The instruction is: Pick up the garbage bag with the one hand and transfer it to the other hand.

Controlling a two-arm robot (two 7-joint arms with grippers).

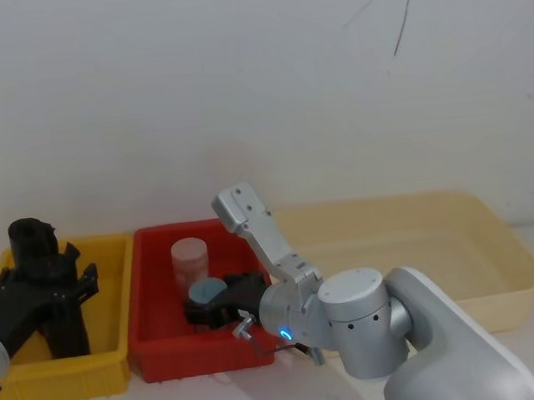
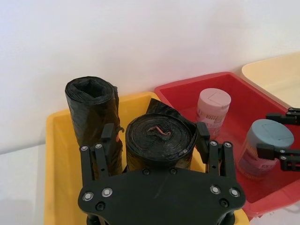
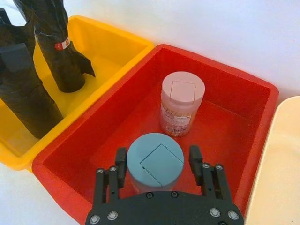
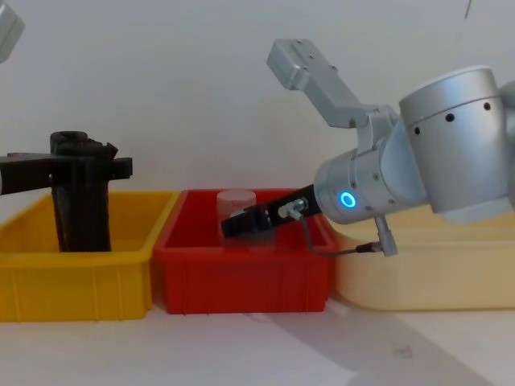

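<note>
- Along the back of the worktop [image 4: 241,346], you have three containers side by side. A yellow bin [image 1: 67,377] is on the left, a red bin [image 1: 187,357] in the middle and a cream tray [image 1: 482,307] on the right.
- Your right gripper [image 3: 157,157], on the blue-ringed arm, reaches down into the red bin near its front wall. Its fingers [image 3: 121,161] are held apart on either side of a blue-lidded jar [image 3: 154,164]. A little gap shows on each side, so they clamp nothing.
- Behind that jar, toward the red bin's back wall, a pink-lidded jar [image 3: 183,101] stands upright, apart from the fingers.
- Your left gripper [image 2: 155,127], on the green-ringed arm, comes into the yellow bin from its front-left side and sits roughly level, with its fingers spread wide.
- The garbage bag [image 2: 159,145] stands upright on the yellow bin's floor, toward the front wall, and its upper end sits between those two fingers. One finger lies just beside the roll's side, while the other shows a thin gap. You cannot tell whether either pad actually touches the plastic.
- Farther back, on the side toward the bin's back wall, a second black roll [image 3: 58,63] with a small red-and-white tag leans just beside the bag. It is outside the fingers.
</note>
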